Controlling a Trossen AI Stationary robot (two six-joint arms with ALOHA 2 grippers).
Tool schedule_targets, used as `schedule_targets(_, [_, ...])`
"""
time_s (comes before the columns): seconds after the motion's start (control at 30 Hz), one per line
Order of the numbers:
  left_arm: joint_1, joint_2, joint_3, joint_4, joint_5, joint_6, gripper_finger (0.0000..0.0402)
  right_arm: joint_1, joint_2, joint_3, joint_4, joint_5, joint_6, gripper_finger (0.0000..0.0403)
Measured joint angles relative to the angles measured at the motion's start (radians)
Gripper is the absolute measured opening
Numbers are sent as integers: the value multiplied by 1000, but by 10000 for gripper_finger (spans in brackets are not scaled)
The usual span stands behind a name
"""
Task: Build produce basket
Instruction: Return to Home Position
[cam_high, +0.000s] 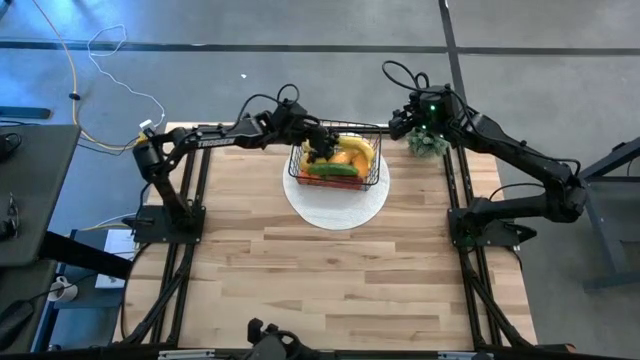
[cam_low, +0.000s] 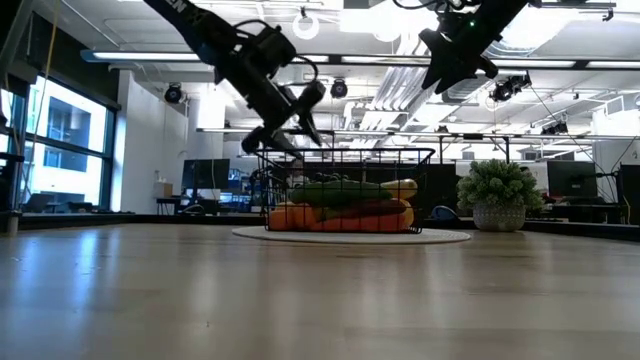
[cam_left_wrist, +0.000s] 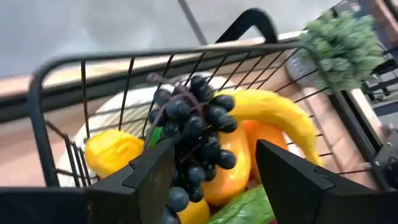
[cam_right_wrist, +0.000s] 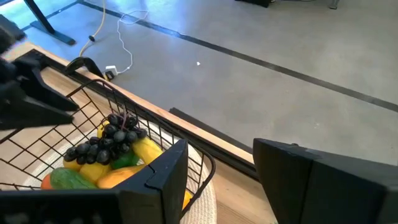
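Grapes (cam_left_wrist: 194, 127) cover part of the banana (cam_left_wrist: 280, 115); the basket (cam_left_wrist: 124, 56) hides much of the plate (cam_high: 335, 210).

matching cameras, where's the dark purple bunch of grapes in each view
High view: dark purple bunch of grapes in the black wire-mesh basket's left part.
Low view: not discernible.
Left wrist view: mid-basket, before the left gripper.
Right wrist view: inside the basket.
Shared landmark: the basket.
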Motion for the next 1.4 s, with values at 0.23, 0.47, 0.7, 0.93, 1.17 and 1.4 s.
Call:
schedule_targets(0.23, [-3, -114, 0, -7, 31, 108, 211, 1, 0, 0, -46, -53, 52, 162])
schedule_targets(0.47, [-58, -260, 0, -37, 78, 228, 210, 43, 0, 0, -60, -121, 86, 162])
schedule_targets(0.7, [-191, -422, -60, -102, -26, 346, 210, 177, 3, -22, 114, -124, 87, 162])
schedule_targets(0.93, [-336, -619, -282, -57, -132, 337, 210, 306, 3, -97, 394, -125, 114, 162])
schedule_targets(1.17, [-443, -822, -508, 69, -138, 305, 210, 393, 3, -97, 426, -127, 201, 162])
schedule_targets(1.4, [-490, -980, -742, 224, -148, 347, 210, 435, 3, -97, 453, -127, 200, 162])
